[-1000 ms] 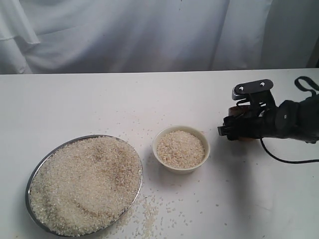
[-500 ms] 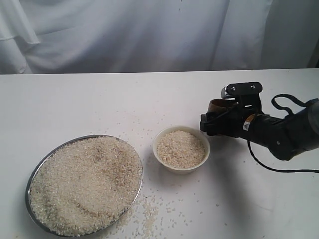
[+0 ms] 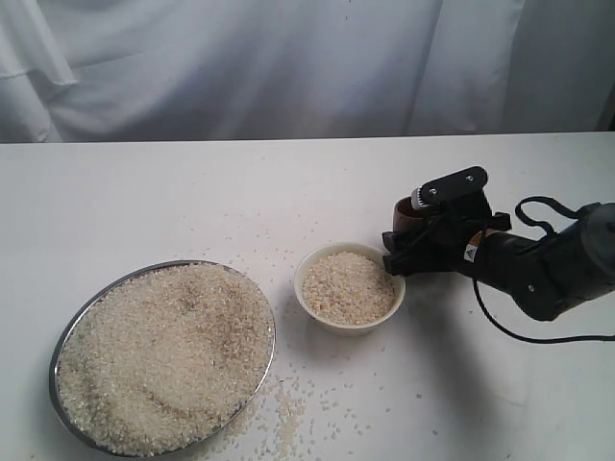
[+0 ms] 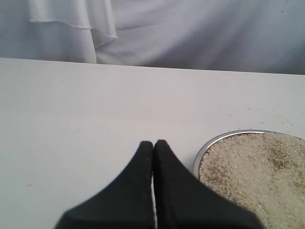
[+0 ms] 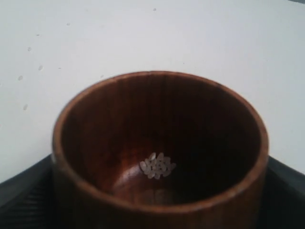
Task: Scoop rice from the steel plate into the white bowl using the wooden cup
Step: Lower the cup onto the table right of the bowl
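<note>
The steel plate (image 3: 61, 353) sits front left, heaped with rice (image 3: 163, 351). To its right stands the white bowl (image 3: 352, 326), filled with rice (image 3: 348, 286). My right gripper (image 3: 405, 229) is shut on the wooden cup (image 3: 406, 212), held low just behind the bowl's right rim. In the right wrist view the cup (image 5: 159, 119) is almost empty, with a small clump of grains (image 5: 157, 166) at its bottom, and dark fingers (image 5: 24, 191) flank it. My left gripper (image 4: 153, 145) is shut on nothing, well above the table; it is out of the exterior view.
Loose grains (image 3: 288, 413) lie scattered on the white table (image 3: 192, 192) in front of the plate and around the bowl. A black cable (image 3: 538, 336) loops behind the right arm. White cloth (image 3: 288, 67) hangs along the table's far edge.
My right gripper has carried the wooden cup leftward from the right side of the table to the white bowl's right rim. The plate and bowl have not moved.
</note>
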Action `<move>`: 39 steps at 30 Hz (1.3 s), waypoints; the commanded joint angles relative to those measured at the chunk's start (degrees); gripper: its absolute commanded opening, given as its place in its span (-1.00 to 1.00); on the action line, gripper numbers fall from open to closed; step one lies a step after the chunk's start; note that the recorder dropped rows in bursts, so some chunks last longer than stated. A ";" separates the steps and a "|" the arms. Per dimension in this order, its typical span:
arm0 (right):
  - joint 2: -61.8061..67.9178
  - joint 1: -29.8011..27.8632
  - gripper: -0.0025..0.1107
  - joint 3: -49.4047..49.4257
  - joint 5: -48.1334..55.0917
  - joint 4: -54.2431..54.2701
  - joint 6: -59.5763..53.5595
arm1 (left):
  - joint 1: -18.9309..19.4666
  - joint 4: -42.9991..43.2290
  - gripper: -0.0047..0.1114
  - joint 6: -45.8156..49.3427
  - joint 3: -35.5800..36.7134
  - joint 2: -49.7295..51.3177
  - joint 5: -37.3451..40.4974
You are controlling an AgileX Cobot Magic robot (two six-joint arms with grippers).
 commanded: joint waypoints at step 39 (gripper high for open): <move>1.43 0.18 -0.10 -0.57 0.55 -3.64 4.95 | 0.11 -0.09 -0.92 -0.01 0.28 -0.24 -0.40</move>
